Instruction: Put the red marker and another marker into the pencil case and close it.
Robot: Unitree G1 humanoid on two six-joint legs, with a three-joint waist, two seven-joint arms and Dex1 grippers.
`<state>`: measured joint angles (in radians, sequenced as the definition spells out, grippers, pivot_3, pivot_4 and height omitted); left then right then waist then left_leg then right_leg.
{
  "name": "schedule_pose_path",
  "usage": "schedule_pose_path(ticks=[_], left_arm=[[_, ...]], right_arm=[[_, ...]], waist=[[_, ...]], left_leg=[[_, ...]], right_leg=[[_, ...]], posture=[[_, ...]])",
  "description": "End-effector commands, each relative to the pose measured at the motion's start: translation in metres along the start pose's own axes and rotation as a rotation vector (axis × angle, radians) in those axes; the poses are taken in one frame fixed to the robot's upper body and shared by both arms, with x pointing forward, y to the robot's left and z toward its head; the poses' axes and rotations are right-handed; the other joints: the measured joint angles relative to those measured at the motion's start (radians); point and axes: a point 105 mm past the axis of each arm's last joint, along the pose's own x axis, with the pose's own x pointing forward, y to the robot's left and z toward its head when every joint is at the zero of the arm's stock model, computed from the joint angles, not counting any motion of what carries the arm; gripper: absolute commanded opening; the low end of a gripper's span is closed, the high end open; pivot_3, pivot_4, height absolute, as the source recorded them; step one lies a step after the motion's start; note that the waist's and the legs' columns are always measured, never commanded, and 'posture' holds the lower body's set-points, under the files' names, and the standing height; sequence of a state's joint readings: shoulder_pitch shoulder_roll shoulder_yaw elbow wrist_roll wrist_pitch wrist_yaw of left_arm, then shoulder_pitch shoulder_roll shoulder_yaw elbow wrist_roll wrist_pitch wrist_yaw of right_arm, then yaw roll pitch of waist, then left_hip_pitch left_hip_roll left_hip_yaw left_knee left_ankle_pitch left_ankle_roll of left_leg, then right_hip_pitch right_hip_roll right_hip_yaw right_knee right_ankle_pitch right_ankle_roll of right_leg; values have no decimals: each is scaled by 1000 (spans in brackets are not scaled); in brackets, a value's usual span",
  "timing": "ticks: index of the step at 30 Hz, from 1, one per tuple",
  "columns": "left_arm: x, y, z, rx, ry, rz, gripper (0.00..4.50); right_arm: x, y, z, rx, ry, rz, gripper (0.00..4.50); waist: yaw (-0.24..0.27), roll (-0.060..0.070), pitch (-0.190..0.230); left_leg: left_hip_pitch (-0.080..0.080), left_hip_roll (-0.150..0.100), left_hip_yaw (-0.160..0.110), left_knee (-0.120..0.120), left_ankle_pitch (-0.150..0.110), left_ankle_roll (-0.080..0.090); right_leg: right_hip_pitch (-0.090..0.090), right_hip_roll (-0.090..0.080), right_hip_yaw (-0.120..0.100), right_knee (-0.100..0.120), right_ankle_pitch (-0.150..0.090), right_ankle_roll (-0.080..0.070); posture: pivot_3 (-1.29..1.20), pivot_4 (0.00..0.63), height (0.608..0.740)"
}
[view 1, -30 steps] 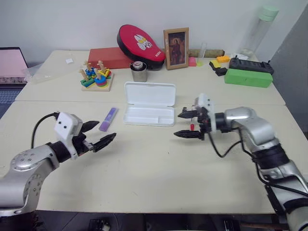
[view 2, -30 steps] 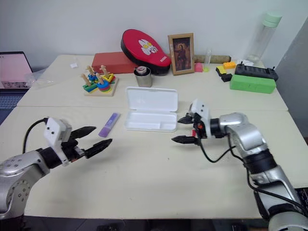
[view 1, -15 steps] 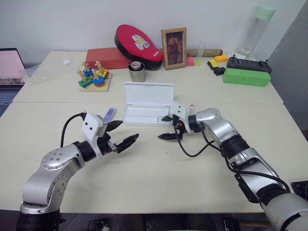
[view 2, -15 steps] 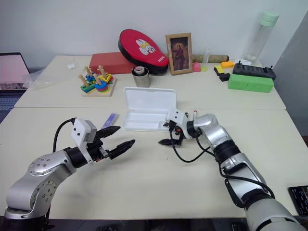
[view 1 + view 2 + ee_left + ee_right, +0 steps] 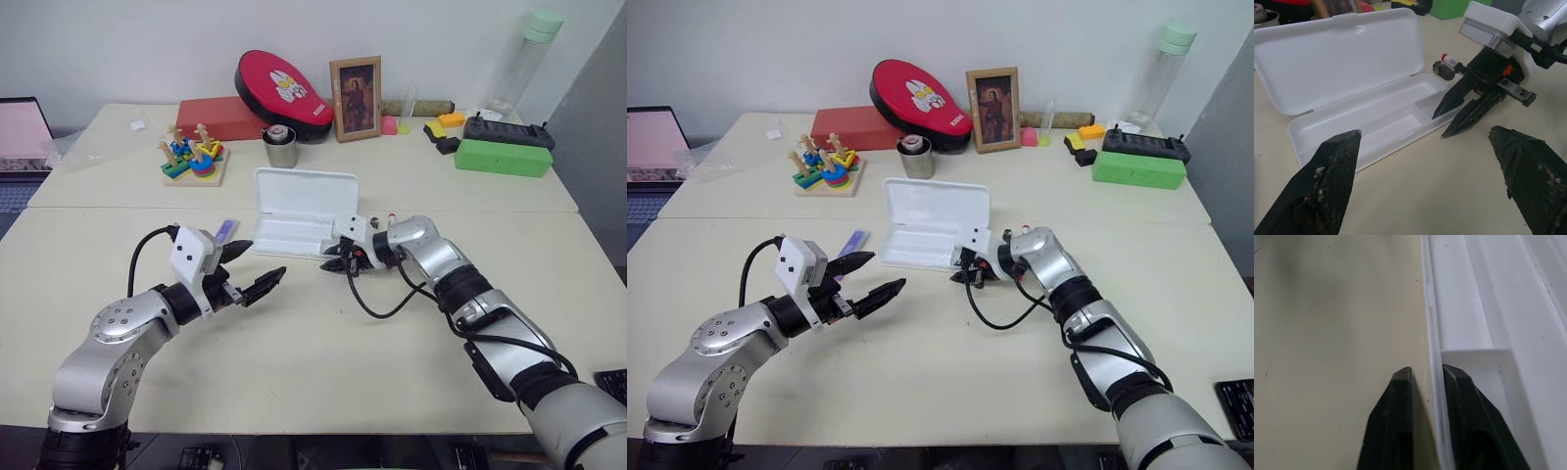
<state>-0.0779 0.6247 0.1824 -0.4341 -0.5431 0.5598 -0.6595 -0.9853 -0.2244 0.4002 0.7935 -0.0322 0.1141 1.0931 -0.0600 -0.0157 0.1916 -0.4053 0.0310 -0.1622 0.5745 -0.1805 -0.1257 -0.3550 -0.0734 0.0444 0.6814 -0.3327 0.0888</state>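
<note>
One white pencil case sits open mid-table with two markers outside it: the lavender marker off its left end, partly hidden by the left gripper, and the red marker on the table behind the right gripper. That right gripper is pinched nearly closed on the case's front wall near its right corner, one finger inside, one outside. The left gripper hangs wide open, holding nothing, near the case's front left, while a stacking toy, metal cup and green box sit further back.

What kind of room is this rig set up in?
Probably an office or lab test bench: pale tables against a plain wall, a laptop at one edge, and mixed props such as a wooden stacking toy and a framed picture.
</note>
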Motion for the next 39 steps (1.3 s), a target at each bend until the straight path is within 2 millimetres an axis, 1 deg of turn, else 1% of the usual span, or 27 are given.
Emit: schedule_pose_path(ticks=[1, 3, 5, 9, 13, 18, 19, 22, 25, 30, 35, 39], left_arm=[[1, -1, 9, 43, -31, 3, 4500], [1, 0, 8, 45, -28, 5, 4500], [-2, -1, 7, 46, -20, 7, 4500], [-14, -2, 3, 41, 2, 15, 4500], [-30, -8, -2, 24, 34, 17, 4500], [-48, -18, -12, 18, 93, -8, 4500], [-51, -20, -13, 17, 105, -15, 4500], [-54, -21, -15, 17, 120, -24, 4500], [-53, -19, -12, 24, 114, -23, 4500], [-49, -20, -10, 28, 107, -33, 4500], [-48, -19, -9, 32, 106, -35, 4500], [-46, -19, -8, 35, 104, -41, 4500]], right_arm=[[-6, -3, 10, -35, -42, -2, 16], [-9, -3, 13, -46, -58, -5, 16], [-16, 0, 20, -93, -98, 3, 16], [-31, 15, 17, -136, -98, 31, 16], [-45, 44, 12, -172, -101, 68, 16], [-51, 75, 0, -161, -50, 112, 16], [-51, 83, -1, -154, -48, 130, 16], [-52, 100, 1, -138, -58, 167, 16], [-51, 105, 4, -125, -61, 169, 16], [-45, 111, 3, -100, -47, 176, 16], [-37, 108, -6, -63, -9, 135, 16], [-36, 110, -4, -44, -28, 140, 16]], waist=[[0, 0, 0], [0, 0, 0], [0, 0, 0], [1, 0, 0], [3, 0, 0], [2, 0, 0], [2, 0, 0], [5, 0, 0], [6, 0, 0], [6, 0, 0], [6, 0, 0], [6, 0, 0]], left_leg=[[0, 0, 0, 0, 0, 0], [0, 0, 0, 0, 0, 0], [0, 0, 0, 0, 0, 0], [0, 0, 0, 0, 0, 0], [-1, 0, 0, -1, 0, 0], [1, 0, 1, 0, 0, 0], [1, 0, 0, 0, 0, 0], [2, 0, 0, 0, 0, 0], [2, 0, 0, 0, 0, 0], [2, 0, 0, 0, 0, 0], [2, 0, 0, 0, 0, 0], [2, 0, 0, 0, 0, 0]], right_leg=[[0, 0, 0, 0, 0, 0], [0, 0, 0, 0, 0, 0], [0, 0, 0, 0, 0, 0], [0, 0, 0, -1, 0, 0], [0, 0, 0, -1, 0, 0], [1, 0, 1, 0, 0, 0], [1, 0, 1, 0, 0, 0], [2, 0, 1, -1, 0, 0], [3, 0, 1, -1, 0, 0], [3, 0, 1, -1, 0, 0], [2, 0, 1, -1, 0, 0], [2, 0, 1, -1, 0, 0]], posture=[[0, 150, 740], [0, 150, 740], [0, 150, 740], [0, 150, 740], [0, 150, 740], [0, 150, 740], [0, 150, 740], [0, 150, 740], [0, 150, 740], [0, 150, 740], [0, 150, 740], [0, 150, 740]])
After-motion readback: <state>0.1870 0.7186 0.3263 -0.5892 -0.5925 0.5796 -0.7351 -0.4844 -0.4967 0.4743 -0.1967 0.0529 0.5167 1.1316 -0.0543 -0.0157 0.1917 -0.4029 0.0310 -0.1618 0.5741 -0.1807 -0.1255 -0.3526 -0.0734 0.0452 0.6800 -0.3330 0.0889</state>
